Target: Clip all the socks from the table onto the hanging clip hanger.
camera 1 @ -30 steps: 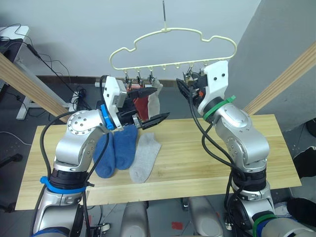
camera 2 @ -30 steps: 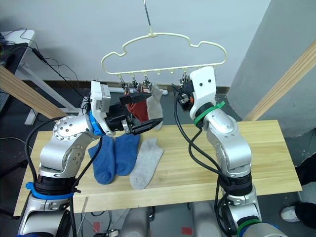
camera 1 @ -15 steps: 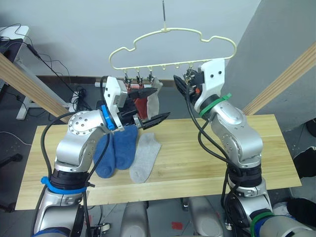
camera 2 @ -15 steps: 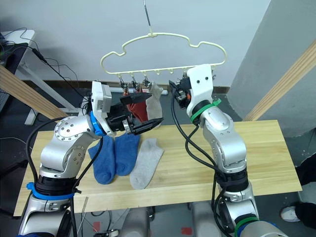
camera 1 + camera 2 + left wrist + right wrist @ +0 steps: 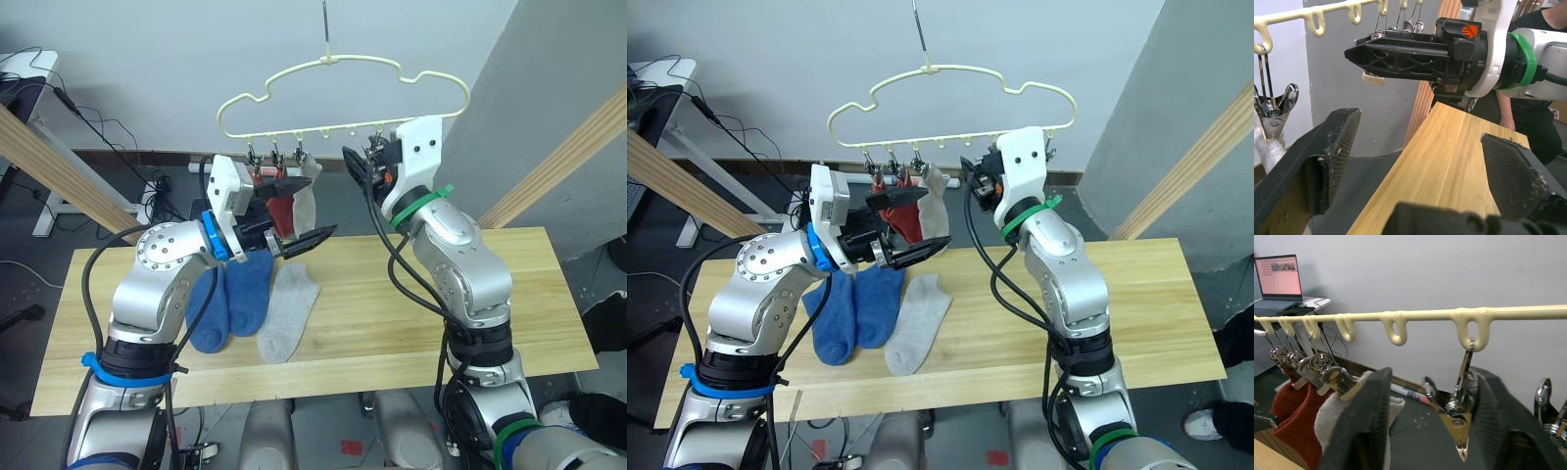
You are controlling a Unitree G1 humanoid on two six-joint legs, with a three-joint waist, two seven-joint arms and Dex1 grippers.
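Your right gripper (image 5: 1425,431), open and empty, straddles a free clip (image 5: 1460,423) at the hanger's (image 5: 343,73) five o'clock; squeeze it squarely while the empty, wide-open left gripper (image 5: 299,211) fetches the grey sock (image 5: 286,313)

The tabletop (image 5: 392,313) is showing pale wood planks with visible grain and a smooth, faintly satin face; the clip hanger (image 5: 343,93) is looking like wire under a smooth, pale yellow, slightly glossy coating; its clips (image 5: 1459,413) are gleaming as polished metal; the blue socks (image 5: 230,299), the grey sock (image 5: 287,313) and the hanging rust-red socks (image 5: 1295,413) are showing soft, matt knit cloth; the left pincer's fingers (image 5: 1327,156) are appearing as matt black plastic, rough and scuffed at the pads.
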